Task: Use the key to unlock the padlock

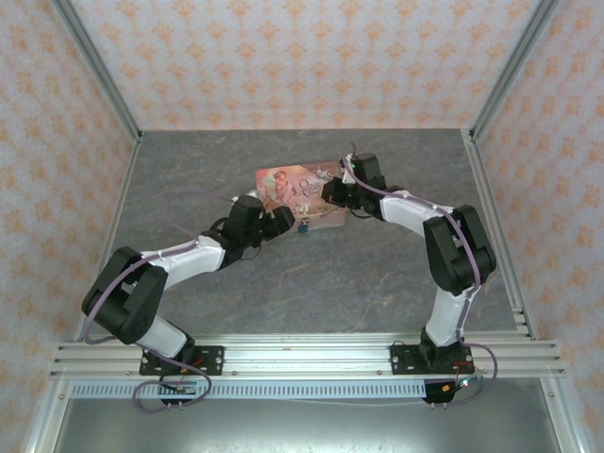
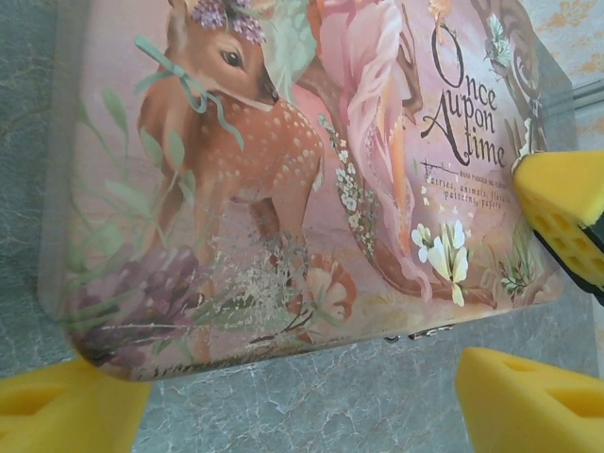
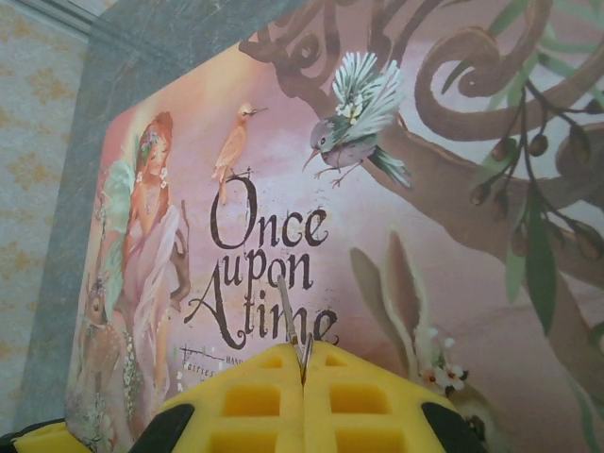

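The right gripper (image 3: 304, 366), clamped on the key (image 3: 285, 311), holds its blade above the tin (image 3: 189, 160) while the left gripper (image 2: 302, 406) stands open near the padlock (image 1: 305, 226) at the tin's near edge, so this looks like the approach, and next the blade must line up with the keyhole.

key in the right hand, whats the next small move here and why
Probably ease the right hand back toward the near edge of the tin and lower the key toward the padlock. The hand is shut on the key, blade pointing out, but it sits over the lid's lettering, while the padlock is at the tin's near edge, apart from it.
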